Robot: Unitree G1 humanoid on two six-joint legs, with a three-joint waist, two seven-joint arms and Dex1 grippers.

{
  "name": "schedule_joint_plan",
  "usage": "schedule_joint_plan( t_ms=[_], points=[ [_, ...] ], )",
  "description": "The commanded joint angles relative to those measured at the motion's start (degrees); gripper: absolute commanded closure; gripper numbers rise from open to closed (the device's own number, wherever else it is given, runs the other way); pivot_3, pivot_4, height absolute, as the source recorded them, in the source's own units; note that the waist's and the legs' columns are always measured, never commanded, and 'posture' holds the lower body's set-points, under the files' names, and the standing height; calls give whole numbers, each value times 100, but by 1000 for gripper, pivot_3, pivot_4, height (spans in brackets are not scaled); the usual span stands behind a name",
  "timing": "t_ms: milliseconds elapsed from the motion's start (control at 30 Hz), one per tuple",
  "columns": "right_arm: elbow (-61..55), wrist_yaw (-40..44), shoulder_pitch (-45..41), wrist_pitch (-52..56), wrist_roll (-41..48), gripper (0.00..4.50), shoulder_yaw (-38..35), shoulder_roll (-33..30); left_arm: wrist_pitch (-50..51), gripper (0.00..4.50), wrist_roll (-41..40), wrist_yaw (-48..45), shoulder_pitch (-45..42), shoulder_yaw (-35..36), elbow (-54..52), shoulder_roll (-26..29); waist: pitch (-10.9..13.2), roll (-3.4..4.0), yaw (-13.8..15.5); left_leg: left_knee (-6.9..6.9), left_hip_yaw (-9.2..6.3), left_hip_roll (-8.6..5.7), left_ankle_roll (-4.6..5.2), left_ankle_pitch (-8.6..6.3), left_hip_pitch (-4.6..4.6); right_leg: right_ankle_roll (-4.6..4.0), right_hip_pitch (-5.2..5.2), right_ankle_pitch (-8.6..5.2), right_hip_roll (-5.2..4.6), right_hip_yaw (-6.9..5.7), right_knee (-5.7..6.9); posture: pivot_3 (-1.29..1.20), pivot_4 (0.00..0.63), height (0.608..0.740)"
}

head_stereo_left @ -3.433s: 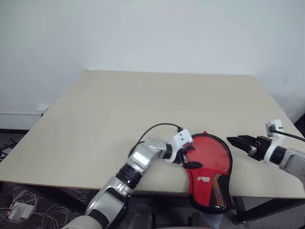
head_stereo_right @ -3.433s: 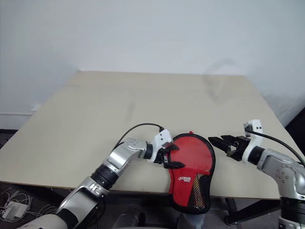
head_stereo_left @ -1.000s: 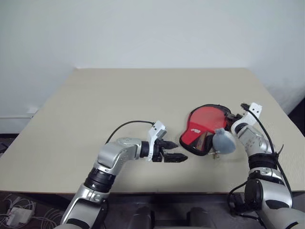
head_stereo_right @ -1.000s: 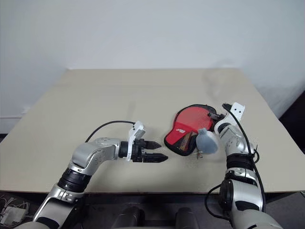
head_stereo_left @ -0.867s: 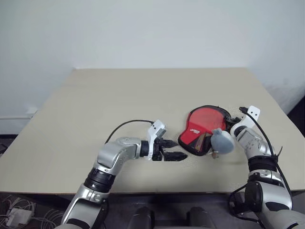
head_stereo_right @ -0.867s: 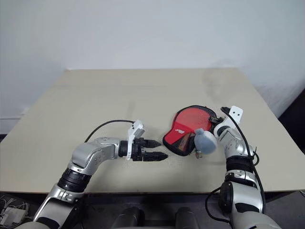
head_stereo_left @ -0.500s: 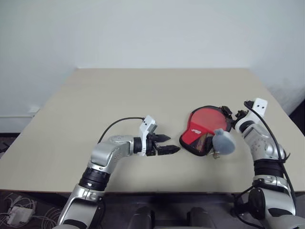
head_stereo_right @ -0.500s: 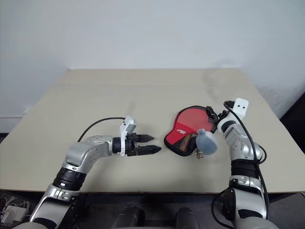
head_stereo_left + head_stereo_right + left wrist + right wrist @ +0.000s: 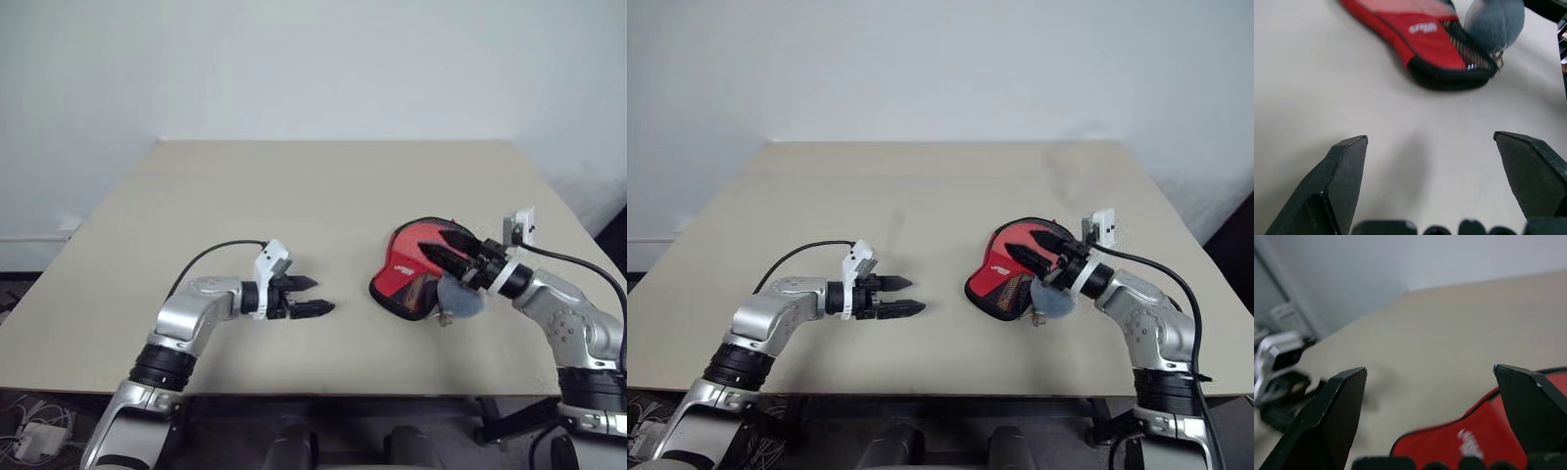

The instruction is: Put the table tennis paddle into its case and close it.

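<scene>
Both grippers are hanging with jaws spread and holding nothing; the left gripper (image 9: 318, 297) is hovering over bare table (image 9: 294, 196), well apart from the case (image 9: 407, 269); the right gripper (image 9: 446, 252) is reaching over the red case, which is lying flat beside a grey-blue lump (image 9: 460, 299).

Red case (image 9: 409, 274) on beige table (image 9: 294, 196)
</scene>
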Motion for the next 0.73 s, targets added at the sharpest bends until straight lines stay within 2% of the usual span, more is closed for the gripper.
schedule_joint_plan(
  t_ms=[33,267,467,733],
  points=[
    [-225,256,123,-46,5,11,113,-127,-58,57,-65,-68,-9,260,37,88,1,-3,2,1,0,0,0,0,-1,0,0,0,0,0,0,0,0,740],
    [-209,506,140,-27,-106,11,507,-170,-361,57,52,-239,159,356,47,333,2,-7,-3,4,0,0,-1,0,0,0,-1,1,-1,-1,3,0,0,740],
    [506,566,-339,-444,-505,11,759,12,-601,57,286,-759,86,231,508,747,4,-9,-3,4,0,0,-1,0,1,0,-6,1,-1,-1,4,0,0,740],
    [850,724,-583,-652,-711,11,849,21,-758,57,267,-560,331,556,661,738,6,-17,107,2,-1,0,-2,0,-2,1,-6,2,-2,-6,3,0,0,740]
  ],
)
